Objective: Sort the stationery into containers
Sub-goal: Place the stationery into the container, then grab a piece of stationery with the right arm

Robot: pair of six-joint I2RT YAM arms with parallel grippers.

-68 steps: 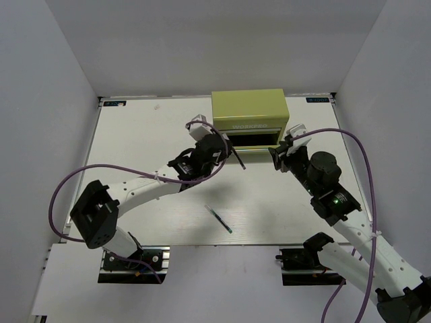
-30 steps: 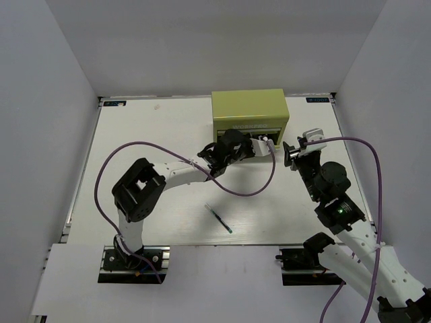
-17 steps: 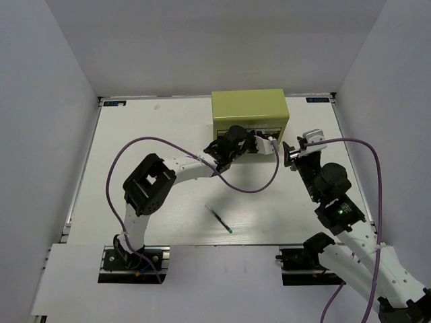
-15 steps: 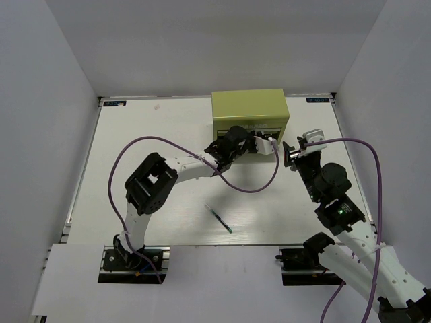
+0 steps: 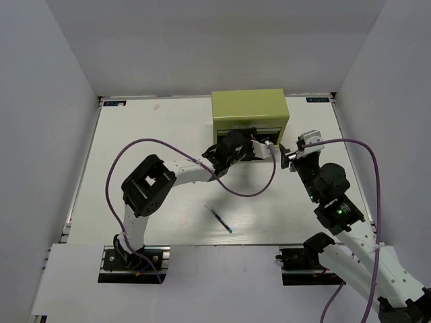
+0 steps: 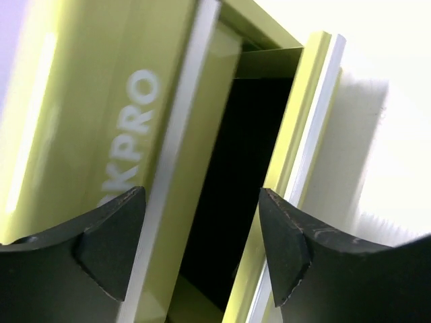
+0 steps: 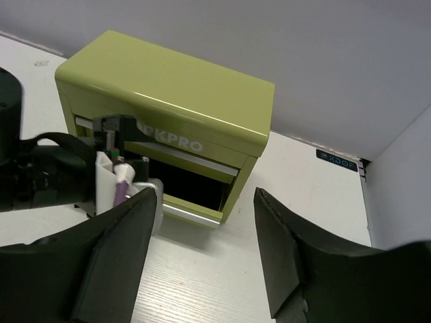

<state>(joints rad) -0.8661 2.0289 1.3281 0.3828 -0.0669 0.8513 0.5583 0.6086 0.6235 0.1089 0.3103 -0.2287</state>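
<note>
The yellow-green WORKPRO chest (image 5: pixel 249 108) stands at the back of the table with its lower drawer (image 7: pixel 194 212) pulled out. My left gripper (image 6: pixel 202 235) hangs open right over that drawer's dark inside (image 6: pixel 246 182), nothing between its fingers (image 6: pixel 111 245). The drawer's contents are too dark to make out. A thin green pen (image 5: pixel 219 219) lies on the table in front. My right gripper (image 7: pixel 202 259) is open and empty, a little right of the chest (image 7: pixel 168 94) and facing it.
The left arm's wrist and purple cable (image 7: pixel 120 185) sit in front of the drawer. White walls close in the table (image 5: pixel 148 182) on three sides. A small blue label (image 7: pixel 339 161) marks the back right corner.
My left gripper reached over to the open drawer and its jaws have now spread apart. The right arm has stayed nearly still, its jaws slightly wider. The green pen has not moved.
</note>
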